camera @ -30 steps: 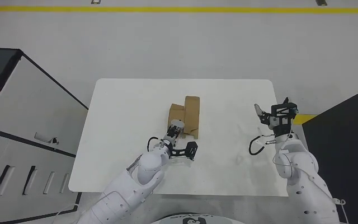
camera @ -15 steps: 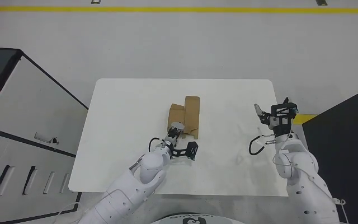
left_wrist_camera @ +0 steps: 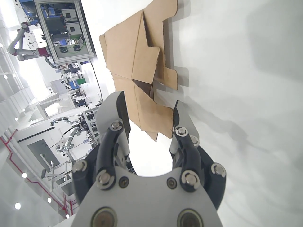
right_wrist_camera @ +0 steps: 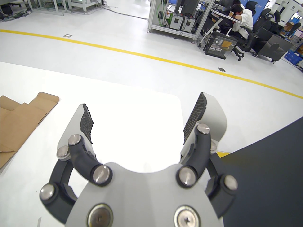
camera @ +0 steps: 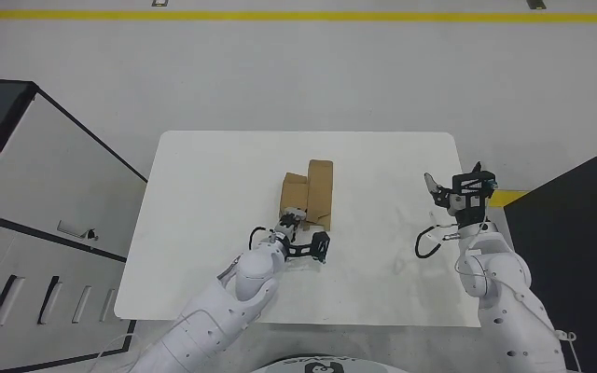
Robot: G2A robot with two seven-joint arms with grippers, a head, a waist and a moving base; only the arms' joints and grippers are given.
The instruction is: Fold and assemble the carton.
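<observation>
A flat brown carton [camera: 312, 191] lies partly folded near the middle of the white table [camera: 205, 186]. In the left wrist view the carton [left_wrist_camera: 132, 55] has several flaps lifted off the surface. My left gripper [camera: 291, 221] is at the carton's near edge. It is open [left_wrist_camera: 149, 100], and its fingers stand on either side of the nearest flap without clamping it. My right gripper [camera: 452, 182] hovers by the table's right edge, far from the carton. It is open and holds nothing [right_wrist_camera: 143, 105], with the carton [right_wrist_camera: 14, 119] off to its side.
A light grey cabinet [camera: 56, 186] stands left of the table, and a dark panel [camera: 560, 214] stands to its right. A yellow floor line [camera: 298, 15] runs beyond the far edge. Bare tabletop lies between the carton and the right gripper.
My left gripper has shifted slightly at the carton's near edge. The carton and the right arm have not moved.
</observation>
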